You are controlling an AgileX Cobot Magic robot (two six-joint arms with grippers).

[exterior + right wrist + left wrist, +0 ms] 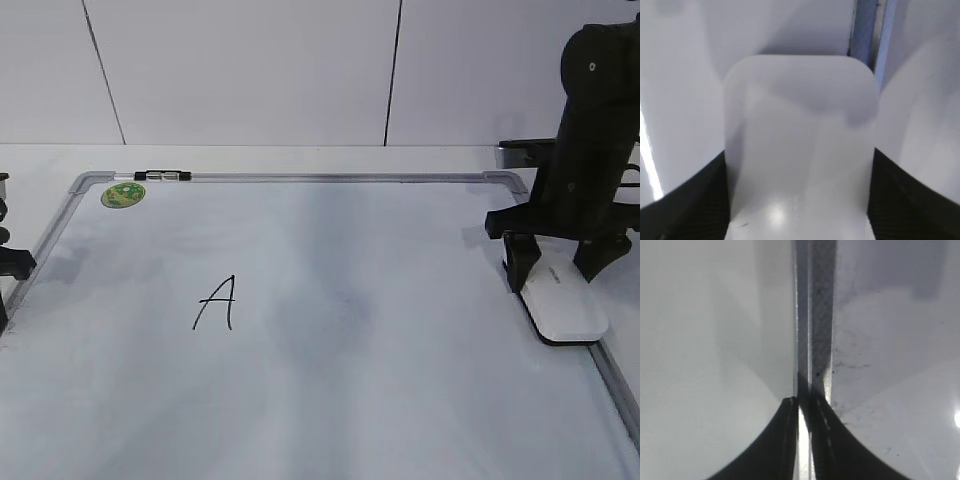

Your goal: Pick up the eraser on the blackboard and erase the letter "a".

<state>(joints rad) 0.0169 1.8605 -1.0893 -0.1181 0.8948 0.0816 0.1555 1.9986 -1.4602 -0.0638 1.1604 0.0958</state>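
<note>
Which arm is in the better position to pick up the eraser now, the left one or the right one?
The right. The right gripper stands directly over the eraser at the blackboard's right edge, one finger on each side. The left gripper rests shut over the frame on the far left, away from the eraser.

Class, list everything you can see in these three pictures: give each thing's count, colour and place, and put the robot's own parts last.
board: one, white with a silver-grey frame, flat on the table
letter A: one, black marker, left of the board's middle
sticker: one, round, green, far left corner of the board
clip: one, black and silver, on the far frame edge near the sticker
eraser: one, white, at the board's right edge
table: one, white, under the board
left gripper: one, black, shut, over the left frame edge
right gripper: one, black, open, astride the eraser
</note>
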